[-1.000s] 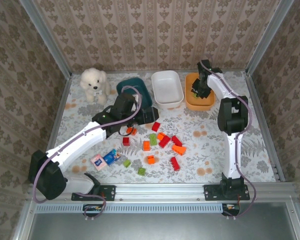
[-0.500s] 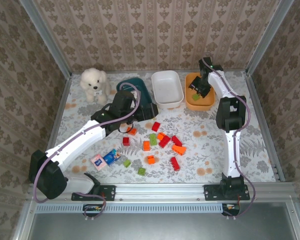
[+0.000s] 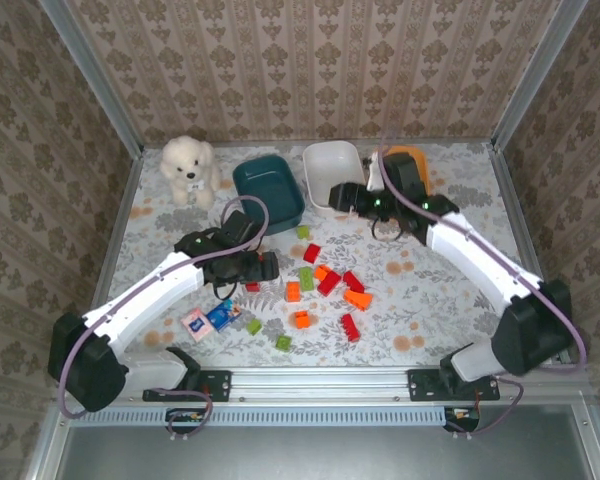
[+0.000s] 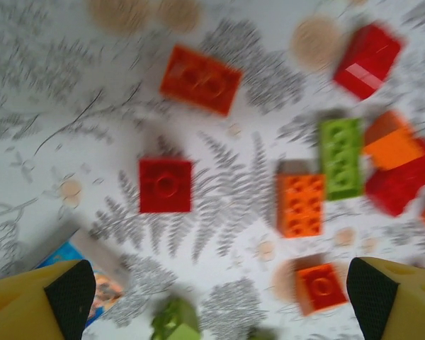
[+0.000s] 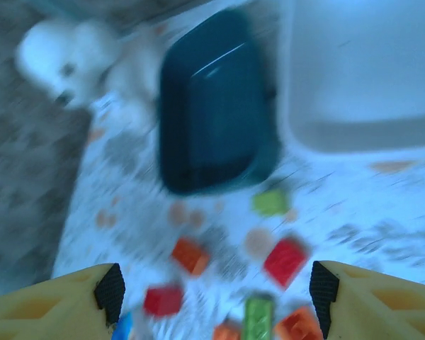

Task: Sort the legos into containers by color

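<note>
My right gripper has quit the orange bin, wide and empty; left gripper also wide and empty; legos next, at six o'clock.

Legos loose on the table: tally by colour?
red legos: 5
orange legos: 5, counting one by the left gripper
green legos: 4
Total: 14
</note>
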Action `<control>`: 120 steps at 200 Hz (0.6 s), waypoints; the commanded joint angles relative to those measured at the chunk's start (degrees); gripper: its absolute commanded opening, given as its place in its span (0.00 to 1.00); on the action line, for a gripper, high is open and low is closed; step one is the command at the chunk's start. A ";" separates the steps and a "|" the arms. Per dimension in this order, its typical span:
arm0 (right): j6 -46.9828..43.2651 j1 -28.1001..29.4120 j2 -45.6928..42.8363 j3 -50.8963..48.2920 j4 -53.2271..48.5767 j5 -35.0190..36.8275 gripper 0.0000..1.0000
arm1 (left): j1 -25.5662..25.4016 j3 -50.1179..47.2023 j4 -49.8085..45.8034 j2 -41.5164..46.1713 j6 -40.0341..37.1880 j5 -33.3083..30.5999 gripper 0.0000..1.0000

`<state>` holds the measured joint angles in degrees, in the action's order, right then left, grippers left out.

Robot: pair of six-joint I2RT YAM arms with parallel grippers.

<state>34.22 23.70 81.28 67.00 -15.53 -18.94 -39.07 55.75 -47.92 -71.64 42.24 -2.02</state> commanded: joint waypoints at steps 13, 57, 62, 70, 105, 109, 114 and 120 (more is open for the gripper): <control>-1.38 5.70 -9.73 -16.65 11.70 -5.72 0.79 | 2.07 -0.38 -1.56 -6.98 -3.85 0.51 0.90; -1.87 8.46 -17.06 -22.30 6.44 -4.72 0.79 | 4.46 1.04 1.94 -14.94 -8.11 1.89 0.81; -2.16 8.51 -17.16 -22.04 5.84 -4.60 0.79 | 4.79 1.39 2.03 -15.90 -8.59 2.06 0.78; -2.72 8.46 -17.14 -21.44 4.90 -4.33 0.79 | 5.27 1.79 2.04 -17.38 -9.04 2.46 0.75; -2.59 8.46 -15.33 -19.31 4.08 -3.90 0.77 | 5.85 2.82 3.97 -21.67 -11.04 4.65 0.53; -2.50 8.46 -15.15 -19.20 4.10 -3.93 0.77 | 5.85 3.00 3.90 -22.08 -11.06 4.58 0.52; -2.40 8.46 -15.03 -19.03 4.10 -3.92 0.77 | 5.85 3.11 3.89 -22.47 -11.12 4.49 0.49; -2.35 8.51 -14.93 -18.89 4.11 -3.91 0.76 | 5.85 3.20 3.89 -22.67 -11.20 4.46 0.47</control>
<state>32.71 32.40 65.25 45.50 -9.98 -22.96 -33.39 57.06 -44.45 -93.06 33.26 1.08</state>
